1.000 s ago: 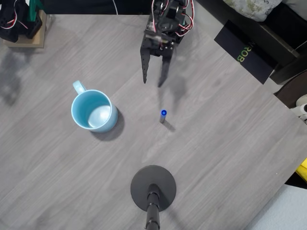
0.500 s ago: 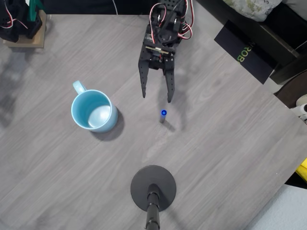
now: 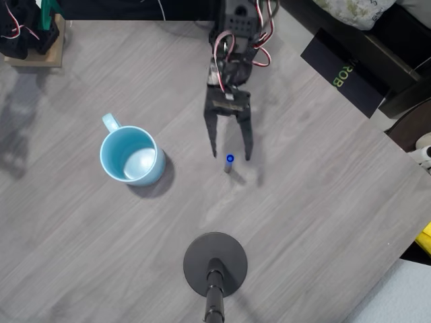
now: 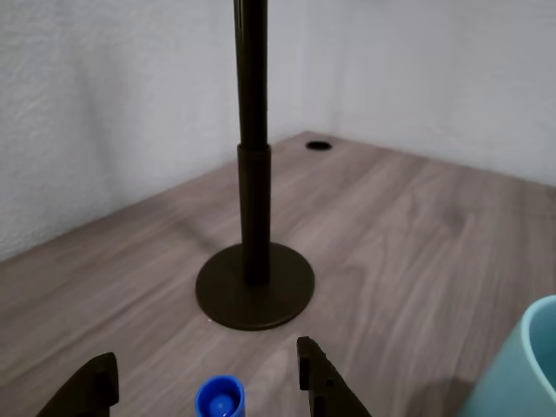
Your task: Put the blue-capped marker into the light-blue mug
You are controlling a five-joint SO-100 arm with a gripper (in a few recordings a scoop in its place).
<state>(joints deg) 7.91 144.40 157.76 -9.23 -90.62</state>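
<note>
The grey wood-grain surface (image 3: 303,202) carried everything. In the overhead view the black round-based stand (image 3: 215,264) sat at 6 o'clock and the light-blue mug (image 3: 131,156) at 9 o'clock, its handle toward 11. The hand (image 3: 231,157) reached down from 12 o'clock, released, its fingers (image 3: 211,138) spread on either side of the blue-capped marker (image 3: 229,160), which stood upright near the centre, well apart from the mug. The wrist view showed the cap (image 4: 219,399) between both fingertips, neither visibly touching it.
</note>
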